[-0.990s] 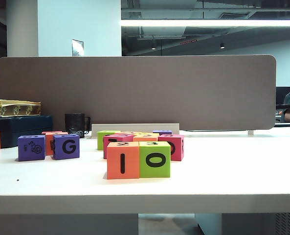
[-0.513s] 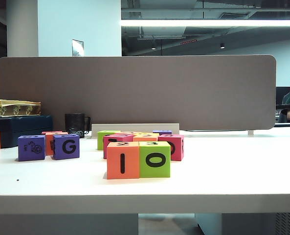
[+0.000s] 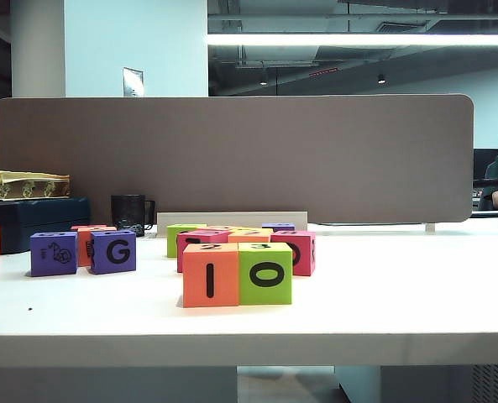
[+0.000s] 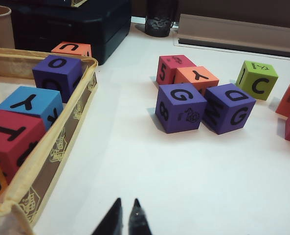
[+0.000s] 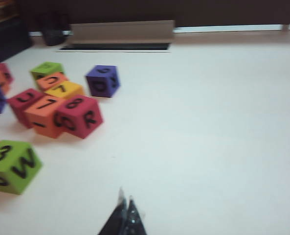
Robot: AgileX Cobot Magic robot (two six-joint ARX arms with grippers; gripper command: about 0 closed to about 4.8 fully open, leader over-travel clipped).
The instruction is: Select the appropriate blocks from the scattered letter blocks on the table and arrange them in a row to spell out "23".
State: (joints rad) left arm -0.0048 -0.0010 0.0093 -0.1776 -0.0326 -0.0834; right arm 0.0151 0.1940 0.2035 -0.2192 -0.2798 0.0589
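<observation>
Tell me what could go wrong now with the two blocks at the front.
The digits lie on top of the orange block and green block; the fronts read "I" and "O", so the row may be misread. The shut right gripper hangs over the table near the green block; a sweep might nudge it. The shut left gripper hangs beside the tray, away from them.

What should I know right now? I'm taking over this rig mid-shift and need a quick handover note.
Left gripper: shut, empty, over the white table.
Right gripper: shut, empty, over bare tabletop beside the blocks.
Orange foam cube and lime green foam cube: touching side by side at the front, apart from the scattered cubes. Green's top shows 3; orange's looks like 2.
Done: the row appears set.
Left: confirm orange's top digit; otherwise nothing obvious.
</observation>
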